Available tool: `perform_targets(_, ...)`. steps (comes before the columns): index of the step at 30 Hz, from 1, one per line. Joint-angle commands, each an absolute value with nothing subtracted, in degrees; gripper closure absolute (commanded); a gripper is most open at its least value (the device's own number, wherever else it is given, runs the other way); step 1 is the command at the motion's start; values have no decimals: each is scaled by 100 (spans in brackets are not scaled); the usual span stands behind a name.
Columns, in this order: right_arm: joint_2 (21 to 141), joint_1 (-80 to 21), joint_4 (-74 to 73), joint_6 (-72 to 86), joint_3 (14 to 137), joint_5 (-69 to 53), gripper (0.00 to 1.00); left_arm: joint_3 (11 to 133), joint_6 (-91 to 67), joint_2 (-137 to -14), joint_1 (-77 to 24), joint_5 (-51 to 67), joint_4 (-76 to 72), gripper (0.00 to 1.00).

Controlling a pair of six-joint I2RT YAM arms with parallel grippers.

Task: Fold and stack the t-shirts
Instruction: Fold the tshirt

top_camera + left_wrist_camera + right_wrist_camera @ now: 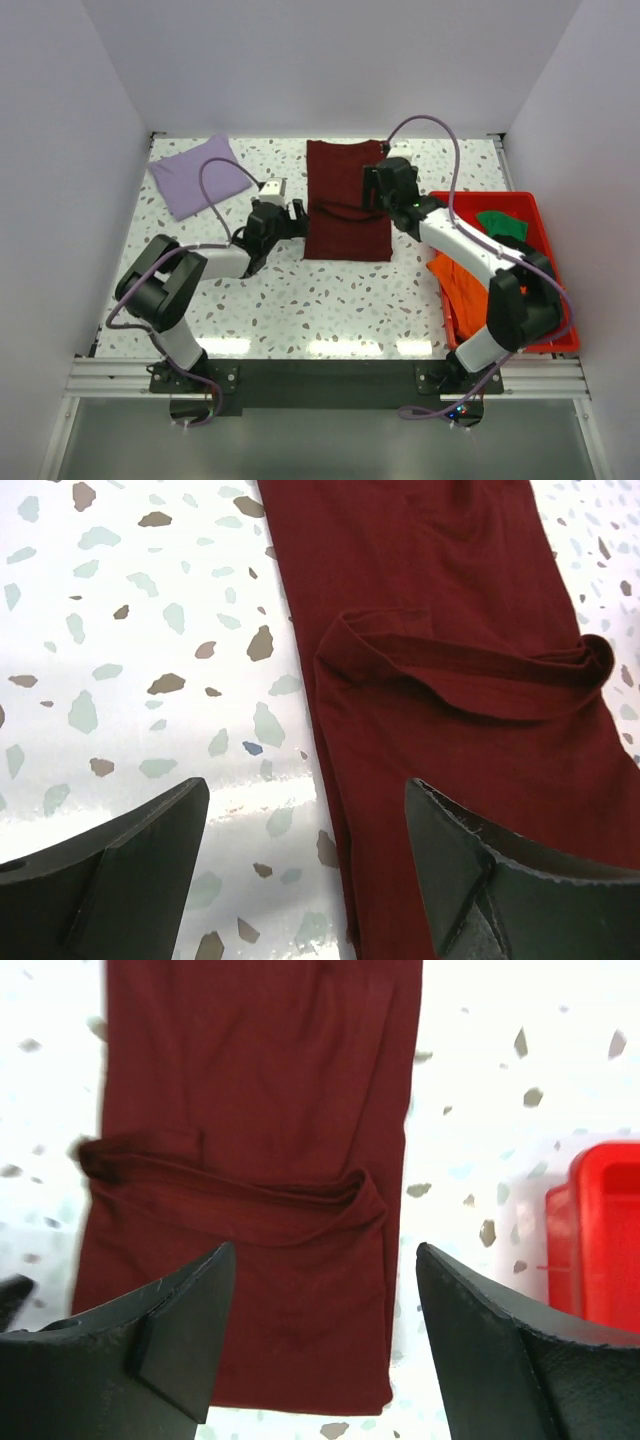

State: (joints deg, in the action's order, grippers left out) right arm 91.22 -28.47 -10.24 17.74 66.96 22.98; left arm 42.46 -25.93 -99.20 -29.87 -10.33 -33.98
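A dark maroon t-shirt (347,200) lies as a long folded strip in the middle of the table, with a raised crease across its middle (470,675). My left gripper (296,212) hovers at the shirt's left edge. It is open, and its fingers (110,870) straddle that edge with nothing gripped (305,810). Over the shirt's right side my right gripper (372,190) is open too and holds nothing (325,1270). The maroon cloth (250,1090) takes up much of its view. A folded lavender t-shirt (200,175) rests at the far left.
A red plastic bin (500,197) stands on the right, holding an orange tee (462,285) and a green one (503,224). Its corner (600,1230) shows in the right wrist view. White walls enclose the speckled table (300,300).
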Motion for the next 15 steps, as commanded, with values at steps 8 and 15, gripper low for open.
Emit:
perform_targets(8, 8630, -2830, -835, 1767, 6205, 1601, 26, 3481, -2795, -9299, -3138, -976, -3797, 20)
perform_targets(15, 9403, -2830, -650, 1811, 6345, 1090, 31, 3463, -2848, -9474, -3357, -896, -3841, 23)
